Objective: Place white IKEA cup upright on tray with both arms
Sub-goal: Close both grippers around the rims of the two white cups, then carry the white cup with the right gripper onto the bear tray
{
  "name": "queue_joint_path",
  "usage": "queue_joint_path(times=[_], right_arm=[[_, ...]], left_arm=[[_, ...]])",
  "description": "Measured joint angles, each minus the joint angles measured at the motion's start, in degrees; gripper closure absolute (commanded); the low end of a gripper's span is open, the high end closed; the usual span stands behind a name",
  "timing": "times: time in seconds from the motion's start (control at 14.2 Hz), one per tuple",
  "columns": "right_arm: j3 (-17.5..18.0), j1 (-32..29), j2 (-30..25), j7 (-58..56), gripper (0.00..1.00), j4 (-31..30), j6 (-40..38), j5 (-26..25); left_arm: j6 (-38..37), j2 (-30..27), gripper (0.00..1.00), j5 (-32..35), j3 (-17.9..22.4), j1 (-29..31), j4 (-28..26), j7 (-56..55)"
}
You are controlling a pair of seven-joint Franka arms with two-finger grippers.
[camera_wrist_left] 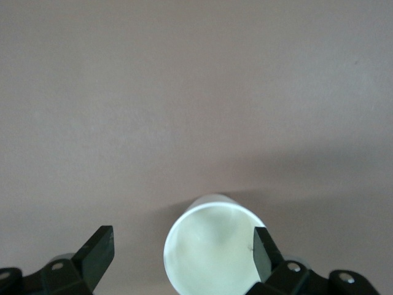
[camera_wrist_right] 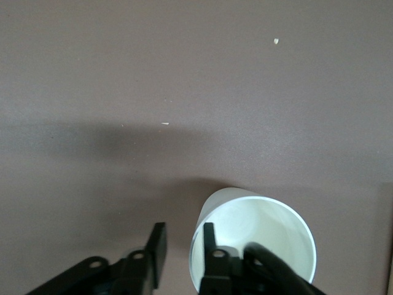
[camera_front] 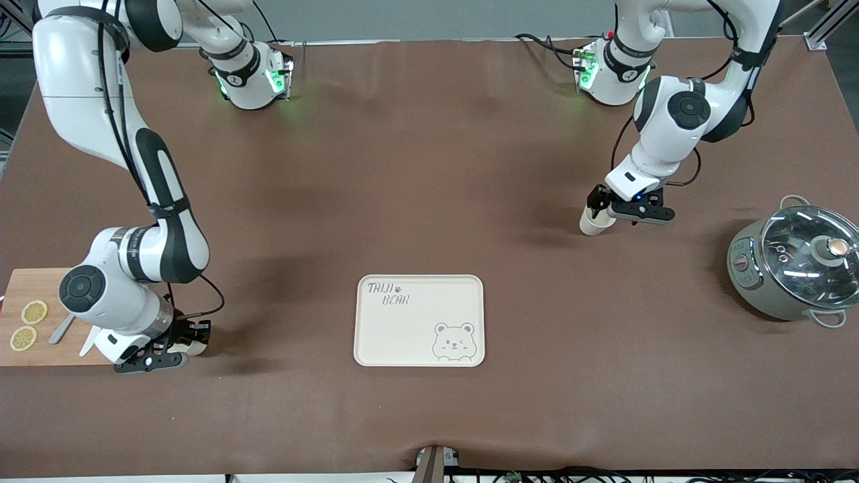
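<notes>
A pale wooden cutting board (camera_front: 40, 282) lies at the left edge of the frame at the right arm's end, with 2 yellow lemon slices (camera_front: 34, 312) on it. Just beside it, low in the frame, the right gripper (camera_front: 161, 355) hovers above the brown table cover (camera_front: 429, 168), right against the rim of a white plastic cup (camera_front: 196, 346). It does not yet grip that cup, as seen in the right wrist view, where the cup's open mouth (camera_wrist_right: 258, 215) faces the camera.

The flat cream rectangular tray (camera_front: 402, 335) with grey lettering and a bear face lies in the lower middle of the frame, with nothing on it, well apart from both cups.

Higher in the frame, toward the left arm's end, the left gripper (camera_front: 614, 211) is released, its jaws spread wide around a second white cup (camera_front: 594, 223); 1 finger (camera_wrist_left: 264, 249) touches its rim.

A grey pot with a glass lid (camera_front: 792, 268) stands at the left arm's end
</notes>
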Motion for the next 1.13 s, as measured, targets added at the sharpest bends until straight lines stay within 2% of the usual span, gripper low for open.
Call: queue_joint_path(times=[0.28,0.71,1.13], right_arm=[[-0.1,-0.03,0.0,-0.02,1.0,0.35,0.03,-0.03],[0.4,1.26,-0.01,1.26,1.0,3.34,-1.45,0.0],[0.69,7.25,-0.11,14.26,1.0,9.84,-9.48,0.0]], left_arm=[[0.0,-0.11,0.0,0.0,-0.01,0.45,-1.09,1.93],[0.0,0.66,0.0,0.0,-0.01,5.87,-1.41,7.98],[0.07,1.1,0.0,0.0,-0.38,5.78,-1.31,8.16]])
